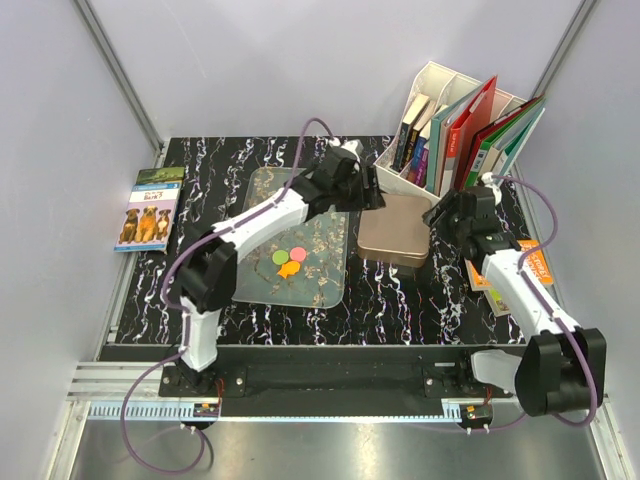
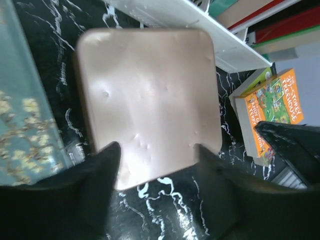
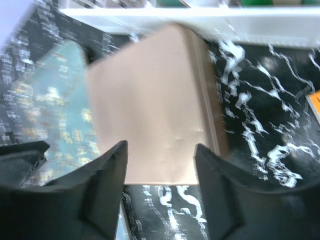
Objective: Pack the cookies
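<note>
Three cookies, green (image 1: 280, 257), pink (image 1: 297, 254) and orange (image 1: 290, 268), lie close together on a glass tray with a floral print (image 1: 320, 285). To the tray's right sits a closed rose-brown tin (image 1: 395, 232). My left gripper (image 1: 368, 196) hovers at the tin's far left corner. In its wrist view it is open (image 2: 157, 146), and the tin's lid (image 2: 150, 90) shows beyond the fingertips. My right gripper (image 1: 440, 215) stands at the tin's right side, also open (image 3: 160, 146) and empty, facing the tin (image 3: 150, 110). No other cookies show.
A white file holder with books and folders (image 1: 460, 130) stands just behind the tin. An orange book (image 1: 538, 262) lies under my right arm. A dog-cover book (image 1: 150, 210) rests off the mat's left edge. The tray's edge (image 3: 55, 100) borders the tin.
</note>
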Tool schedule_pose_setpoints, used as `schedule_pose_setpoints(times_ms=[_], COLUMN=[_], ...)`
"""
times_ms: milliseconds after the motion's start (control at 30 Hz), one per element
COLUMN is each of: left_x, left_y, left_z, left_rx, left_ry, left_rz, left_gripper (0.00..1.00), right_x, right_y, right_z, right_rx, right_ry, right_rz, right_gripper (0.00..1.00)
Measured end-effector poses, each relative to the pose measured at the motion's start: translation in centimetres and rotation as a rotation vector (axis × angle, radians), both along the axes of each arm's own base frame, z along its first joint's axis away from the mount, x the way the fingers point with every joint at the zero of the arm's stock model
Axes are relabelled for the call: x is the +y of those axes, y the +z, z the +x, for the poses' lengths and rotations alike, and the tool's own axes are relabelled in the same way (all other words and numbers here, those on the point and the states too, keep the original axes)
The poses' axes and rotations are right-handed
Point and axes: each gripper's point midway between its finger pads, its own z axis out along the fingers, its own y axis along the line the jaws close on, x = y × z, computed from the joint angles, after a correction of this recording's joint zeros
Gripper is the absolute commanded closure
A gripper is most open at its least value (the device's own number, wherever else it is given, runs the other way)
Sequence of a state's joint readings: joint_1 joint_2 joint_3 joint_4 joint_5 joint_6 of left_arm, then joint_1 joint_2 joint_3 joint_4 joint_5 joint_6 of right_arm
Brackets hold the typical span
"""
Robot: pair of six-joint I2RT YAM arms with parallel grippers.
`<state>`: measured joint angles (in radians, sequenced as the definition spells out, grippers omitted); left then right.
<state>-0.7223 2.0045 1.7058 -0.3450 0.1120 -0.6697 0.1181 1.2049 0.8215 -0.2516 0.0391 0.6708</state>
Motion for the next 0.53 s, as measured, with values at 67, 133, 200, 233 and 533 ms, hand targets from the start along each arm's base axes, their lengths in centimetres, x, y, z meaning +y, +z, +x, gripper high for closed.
schedule_pose_setpoints(times_ms=[67,133,200,233,533], left_x=[1.1,2.2,3.7,4.4,13.2], left_y=[1.8,3.2,4.1,4.4,0.1], left_z=[-0.1,-0.3,-0.8,-1.1,-6.3], left_rx=[-0.037,-0.068,-0.098,-0.112,-0.092], left_ry=[0.023,0.044,0.071,0.084,0.175], left_rz=[-0.004,-0.002,0.016,0.025,0.248], left_gripper=[0.01,0.01,0.01,0.01,0.01], right_x=[0.2,0.5,1.2,1.9,8.6], right_y=[2.0,3.9,5.5,6.2,8.7], right_z=[0.2,0.4,0.2,-0.1,-3.6], right_rx=[-0.045,-0.097,-0.141,-0.163,-0.279], right_ry=[0.012,0.028,0.057,0.080,0.297], right_rz=[0.001,-0.003,-0.013,-0.023,-0.151], right_gripper=[0.17,0.12,0.06,0.03,0.00])
